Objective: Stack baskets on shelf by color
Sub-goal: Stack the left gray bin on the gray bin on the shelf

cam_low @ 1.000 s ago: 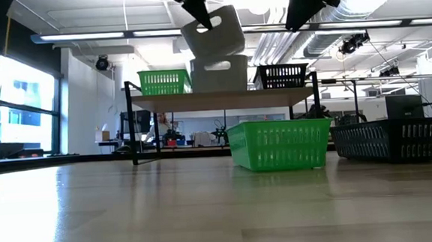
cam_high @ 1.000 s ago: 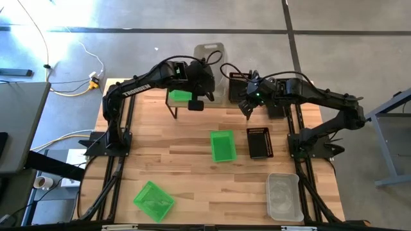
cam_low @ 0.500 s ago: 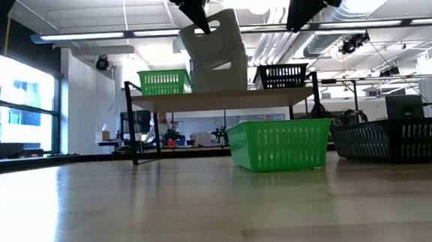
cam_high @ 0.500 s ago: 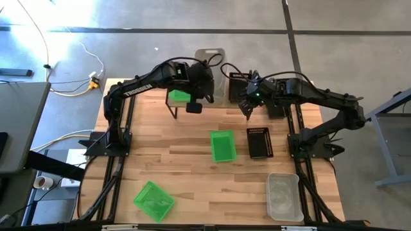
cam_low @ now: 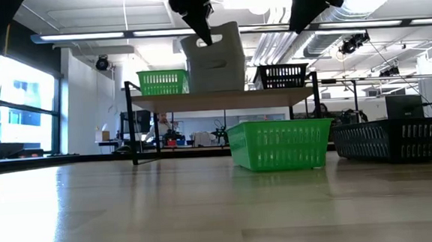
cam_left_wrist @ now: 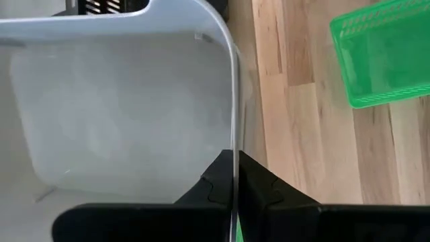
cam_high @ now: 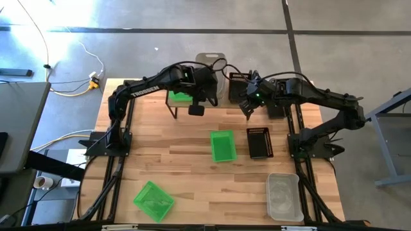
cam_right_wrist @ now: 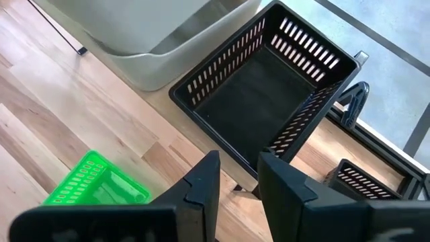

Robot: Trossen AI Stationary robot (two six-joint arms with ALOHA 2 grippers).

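Note:
My left gripper point(cam_left_wrist: 234, 158) is shut on a translucent whitish-grey basket point(cam_low: 213, 50) over the middle of the shelf point(cam_low: 222, 98), where it sinks into a second whitish basket point(cam_low: 217, 79). A green basket point(cam_low: 163, 82) stands on the shelf's left end and a black basket point(cam_low: 282, 76) on its right end. My right gripper point(cam_right_wrist: 236, 178) is open and empty, hovering above the near edge of the black basket point(cam_right_wrist: 259, 101). My left gripper pinches the whitish basket's side wall at its rim point(cam_left_wrist: 233, 128), one finger inside the basket and one outside. The fingers come from above, pointing down. The basket hangs slightly tilted, its bottom down in the whitish basket on the shelf.
On the table in front of the shelf lie a green basket point(cam_high: 223, 145) and a black basket point(cam_high: 259, 142). A whitish basket point(cam_high: 284, 197) lies at the near right and a green one point(cam_high: 153, 200) at the near left. Bare wood lies between them.
My left gripper has gone down toward the shelf with the whitish basket. The basket was tilted and clear above the lower whitish basket; now it stands straighter, sunk into that basket.

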